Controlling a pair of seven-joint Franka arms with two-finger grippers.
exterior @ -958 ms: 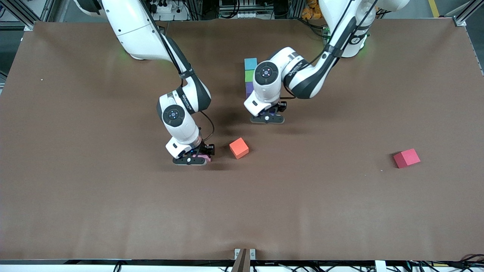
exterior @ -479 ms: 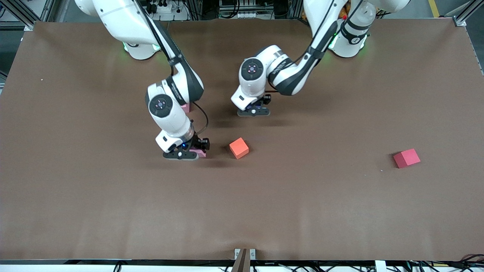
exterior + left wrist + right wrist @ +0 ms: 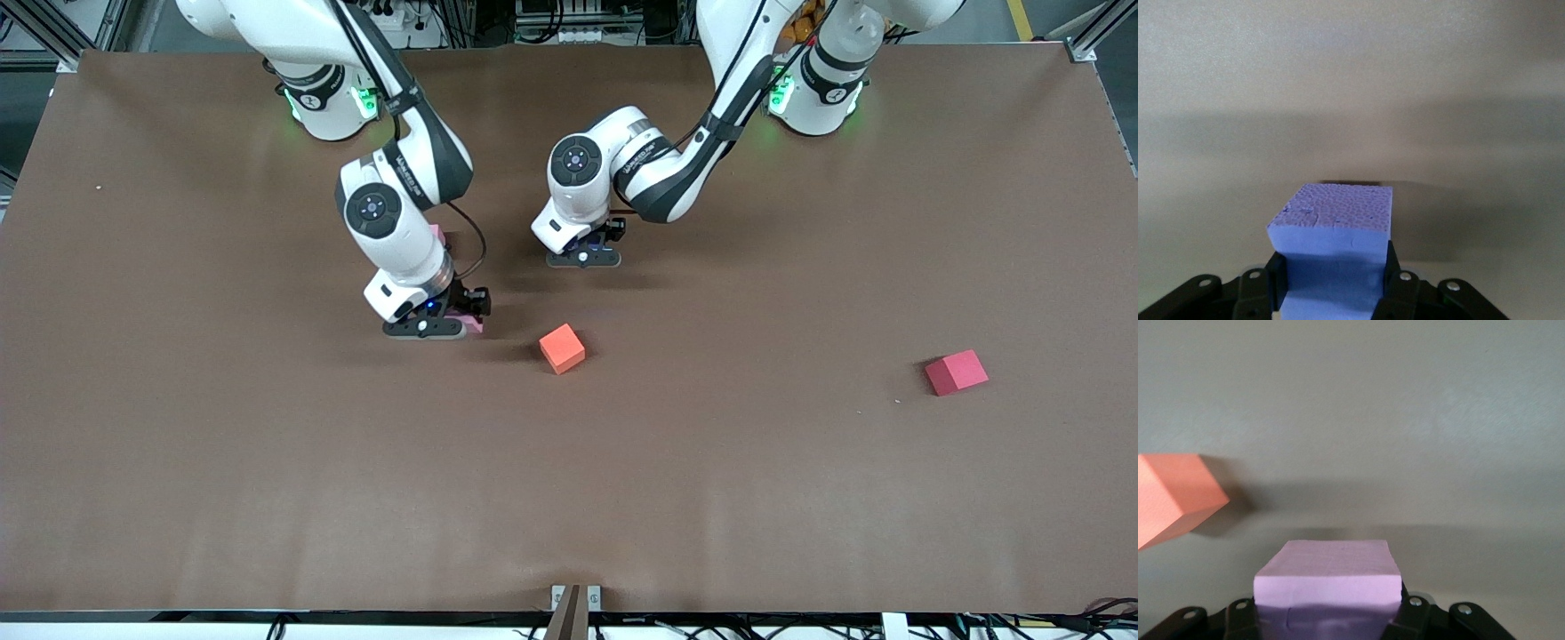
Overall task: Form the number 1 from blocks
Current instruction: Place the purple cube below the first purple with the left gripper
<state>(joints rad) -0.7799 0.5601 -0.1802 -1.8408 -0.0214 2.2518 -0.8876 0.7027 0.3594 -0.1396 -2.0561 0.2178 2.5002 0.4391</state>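
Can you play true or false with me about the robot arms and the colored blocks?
1. The left end effector is clamped on a purple block. True.
2. The right end effector is empty. False: it grips a pink block.
3. The orange block lies loose on the table. True.
4. The red block is stacked on top of the orange block. False: it sits by itself, toward the left arm's end of the table.
5. The orange block shows in the right wrist view. True.
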